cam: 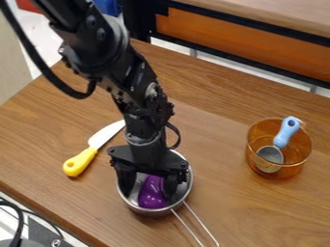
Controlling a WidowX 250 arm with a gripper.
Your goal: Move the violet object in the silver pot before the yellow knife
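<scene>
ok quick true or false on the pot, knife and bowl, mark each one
1. The violet object is in the pot. True.
2. The knife has a yellow handle. True.
3. The knife lies inside the pot. False: it lies on the table, beside the pot.
4. The gripper is down in the pot. True.
5. The tool in the orange bowl has a red handle. False: its handle is light blue.
</scene>
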